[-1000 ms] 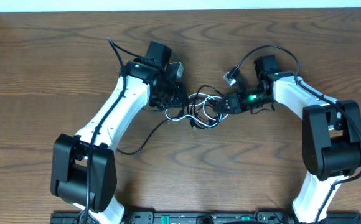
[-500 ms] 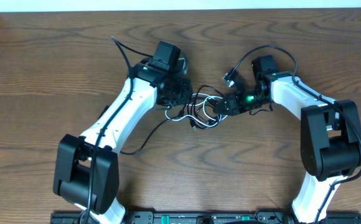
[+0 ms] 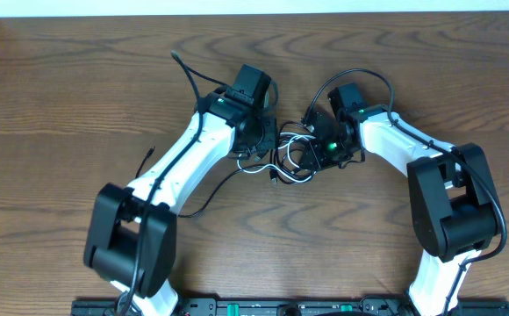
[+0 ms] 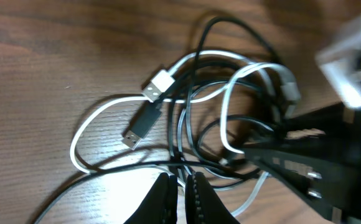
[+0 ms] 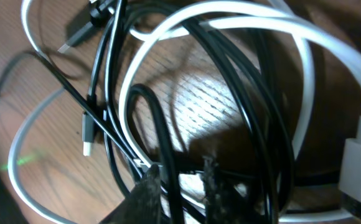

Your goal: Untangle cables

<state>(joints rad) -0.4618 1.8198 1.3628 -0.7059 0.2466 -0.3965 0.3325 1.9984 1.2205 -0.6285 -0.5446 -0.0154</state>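
The cables [image 3: 288, 162] lie in one tangle on the wooden table between my two arms. In the left wrist view a white cable [image 4: 76, 149] loops left, with a white plug [image 4: 159, 84] and a black plug [image 4: 140, 127] beside it. My left gripper [image 4: 182, 177] [image 3: 261, 145] sits at the tangle's left edge, shut on nothing, above the cables. My right gripper [image 5: 179, 168] [image 3: 318, 151] is pushed into the right side of the tangle. Its fingers stand apart with a black cable [image 5: 168, 155] running between them and a white cable [image 5: 243, 25] arching above.
A thin black cord [image 3: 211, 195] trails from the tangle toward the front left. Thicker black arm cords [image 3: 184, 72] [image 3: 353, 77] arc behind each wrist. The table's back edge [image 3: 254, 12] runs along the top. The right arm's dark wrist [image 4: 330, 155] fills the right of the left wrist view.
My left arm swung right and away to the tangle's edge and its jaws closed. My right gripper moved down into the tangle and its jaws narrowed.
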